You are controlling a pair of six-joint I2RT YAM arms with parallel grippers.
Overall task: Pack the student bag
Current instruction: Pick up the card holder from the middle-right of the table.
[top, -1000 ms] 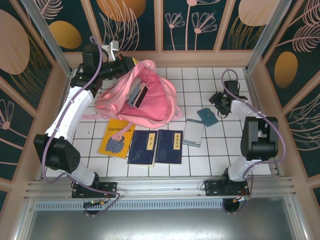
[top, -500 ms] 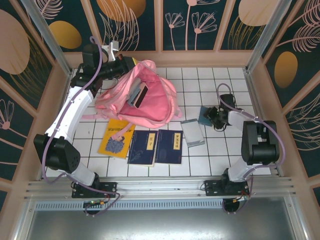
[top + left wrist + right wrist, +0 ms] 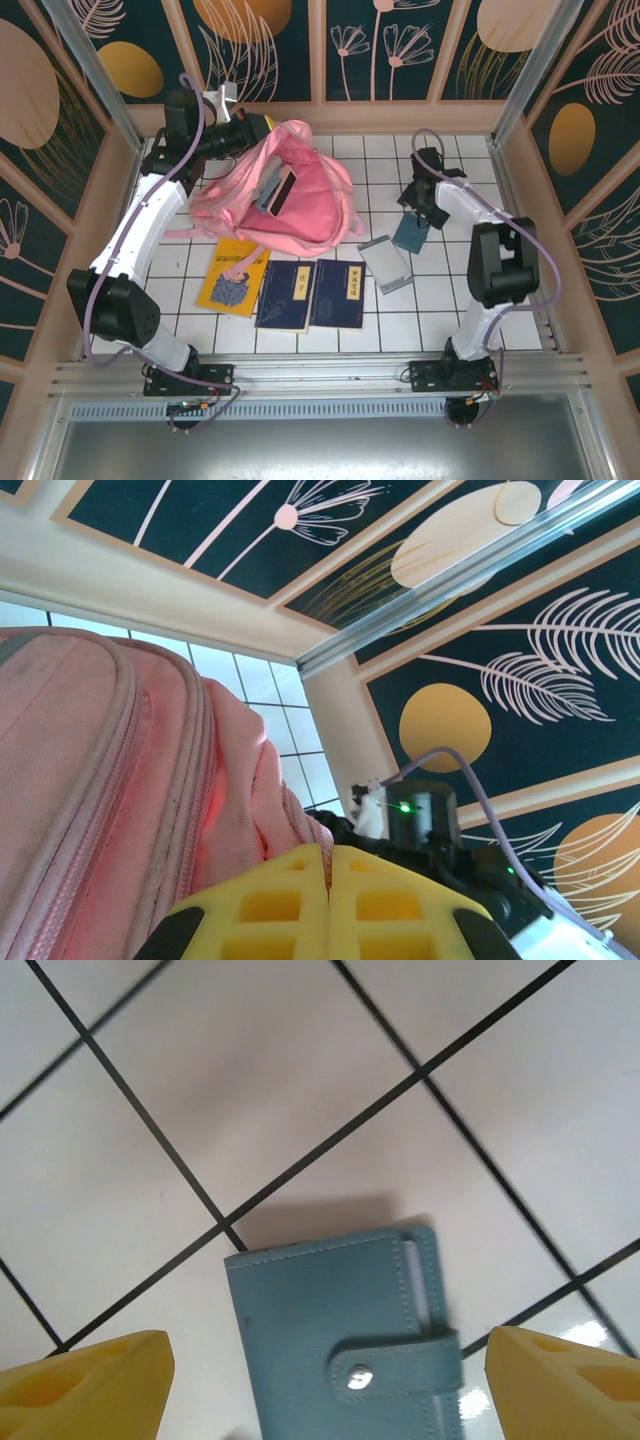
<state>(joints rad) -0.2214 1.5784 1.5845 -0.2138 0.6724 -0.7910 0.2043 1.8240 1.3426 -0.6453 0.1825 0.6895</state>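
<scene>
The white tiled desk (image 3: 435, 300) was the biggest thing, with black lines between its tiles. On it, toward 10 o'clock, lay the student bag (image 3: 285, 195). It was big and pink, and its mouth was open. A flat gray and brown thing (image 3: 278, 190) stuck out of the mouth.

The left arm reached up the left side of the desk, and the left gripper (image 3: 255, 130) sat at the bag's edge at 11 o'clock. In the left wrist view its yellow jaws were closed tight together, and the left gripper (image 3: 328, 900) was right beside the pink cloth of the bag (image 3: 100, 780). I could not tell if a bit of cloth was pinched between them.

The right arm reached up the right side, and the right gripper (image 3: 413, 205) hung at 2 o'clock on the desk. Its jaws were wide apart and held nothing.

At 6 o'clock from the bag lay a yellow book (image 3: 233, 277), with a bag strap across its top. Beside it, toward 3 o'clock, lay two dark blue books (image 3: 287, 295) side by side. Next came a gray book (image 3: 386, 263), lying crooked.

The smallest thing was a blue-green wallet (image 3: 410, 233) with a snap strap, just past the gray book's far corner. In the right wrist view the wallet (image 3: 330, 1310) lay flat on the tiles, below and between the yellow fingers (image 3: 90, 1375) of the right gripper (image 3: 320, 1370).
</scene>
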